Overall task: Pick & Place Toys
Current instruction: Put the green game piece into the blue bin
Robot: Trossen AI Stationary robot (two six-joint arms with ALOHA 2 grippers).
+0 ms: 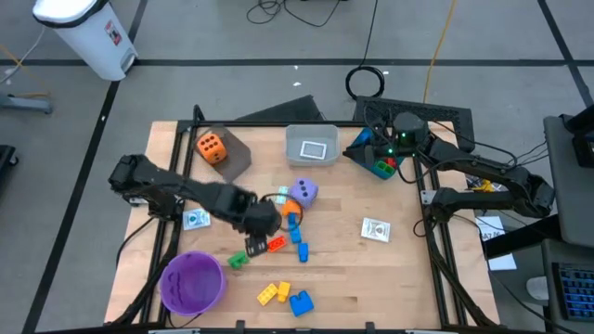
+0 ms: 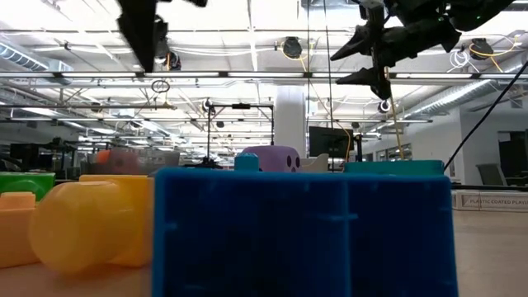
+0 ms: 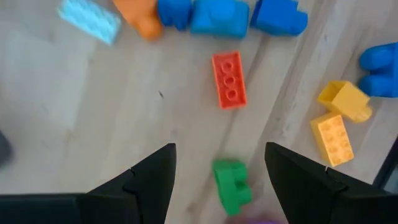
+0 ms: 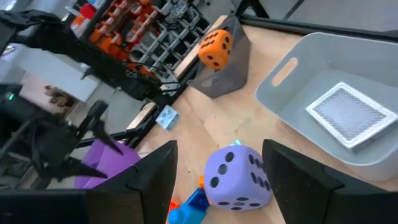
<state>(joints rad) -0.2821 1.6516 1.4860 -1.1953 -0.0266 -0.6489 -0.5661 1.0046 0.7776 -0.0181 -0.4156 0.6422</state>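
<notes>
A wooden table (image 1: 390, 278) stands on a grey floor, scattered with toys; the left gripper (image 3: 217, 180) hangs with fingers spread wide and empty above a green brick (image 3: 231, 185), a red brick (image 3: 228, 79) just beyond it; yellow bricks (image 1: 273, 293) lie near six o'clock; the purple die (image 1: 303, 192) sits at centre, the orange die (image 1: 210, 147) toward ten o'clock; the right gripper (image 4: 217, 180) waits at two o'clock, fingers apart, holding nothing.

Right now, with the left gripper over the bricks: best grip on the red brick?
Take the red brick across its two long sides, from straight above. It lies flat, studs up, clear of its neighbours, the blue bricks nearest. The left gripper is open above.
</notes>
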